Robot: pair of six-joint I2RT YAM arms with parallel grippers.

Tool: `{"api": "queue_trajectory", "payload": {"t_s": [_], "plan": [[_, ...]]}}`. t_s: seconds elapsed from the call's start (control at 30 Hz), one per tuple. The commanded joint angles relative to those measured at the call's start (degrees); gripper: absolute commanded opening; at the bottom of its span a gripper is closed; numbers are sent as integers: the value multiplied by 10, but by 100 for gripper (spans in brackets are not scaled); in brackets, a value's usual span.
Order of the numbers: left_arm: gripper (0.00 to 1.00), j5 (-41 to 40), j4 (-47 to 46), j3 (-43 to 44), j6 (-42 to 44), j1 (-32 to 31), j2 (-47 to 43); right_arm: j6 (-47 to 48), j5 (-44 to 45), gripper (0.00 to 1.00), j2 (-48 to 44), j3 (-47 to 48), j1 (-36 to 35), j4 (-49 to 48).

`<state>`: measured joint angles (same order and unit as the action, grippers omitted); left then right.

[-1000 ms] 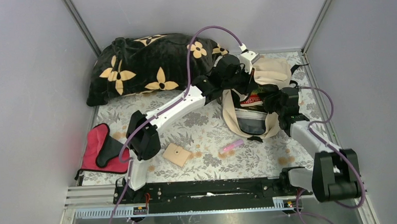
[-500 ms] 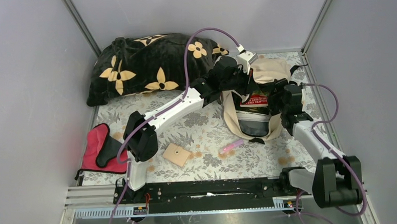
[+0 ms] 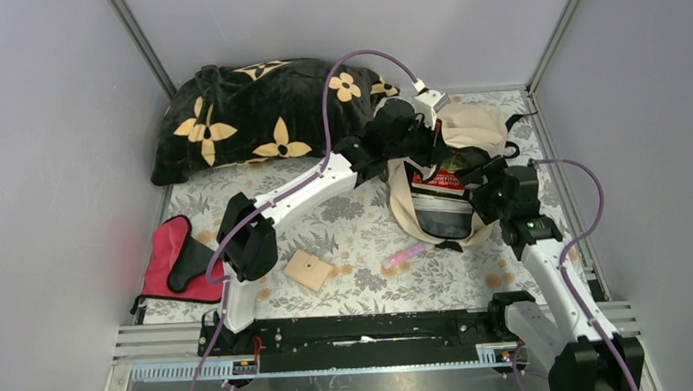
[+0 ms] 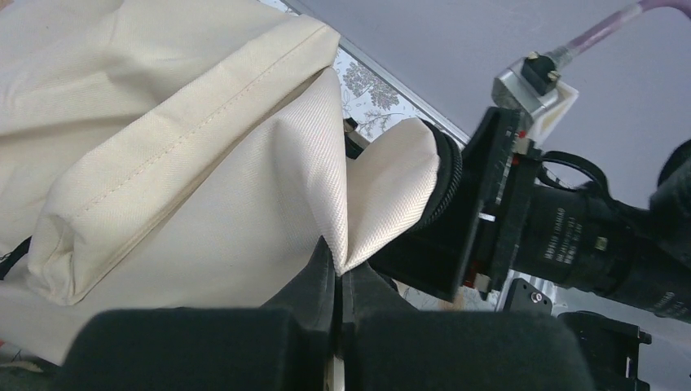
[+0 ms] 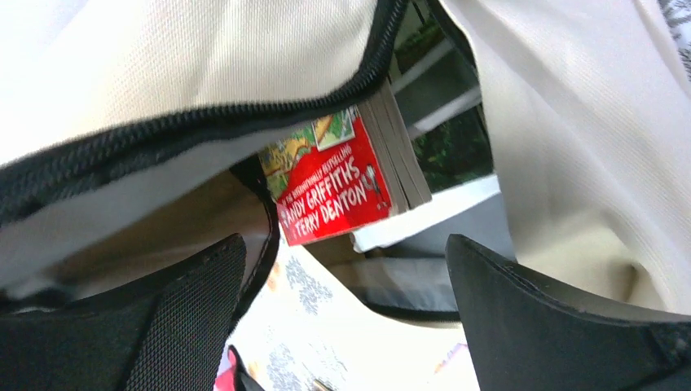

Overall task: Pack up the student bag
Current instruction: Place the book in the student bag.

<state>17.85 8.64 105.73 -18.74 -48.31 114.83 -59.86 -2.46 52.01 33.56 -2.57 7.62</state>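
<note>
Grey walls (image 3: 53, 130) enclose a floral-patterned tabletop (image 3: 362, 221), a large black flower-print pillow (image 3: 258, 115) at its upper left. Right of centre lies the soft cream fabric student bag (image 3: 478, 121), zipper mouth gaping over a red-covered paperback book (image 5: 338, 191). Stretched diagonally from lower left, the left gripper (image 4: 336, 269) is pinched together on a fold of the bag's fabric. At the opening the right gripper (image 5: 342, 244) hovers, fingers spread wide, holding nothing.
</note>
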Motion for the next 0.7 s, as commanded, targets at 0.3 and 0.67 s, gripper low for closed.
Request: {"api": "queue_trajectory", "payload": {"t_s": [0.3, 0.67], "plan": [[0, 104, -69, -105, 12, 1, -26, 154, 28, 97, -162, 96, 1, 209], [97, 48, 160, 1, 122, -22, -25, 266, 92, 100, -141, 215, 1, 176]]}}
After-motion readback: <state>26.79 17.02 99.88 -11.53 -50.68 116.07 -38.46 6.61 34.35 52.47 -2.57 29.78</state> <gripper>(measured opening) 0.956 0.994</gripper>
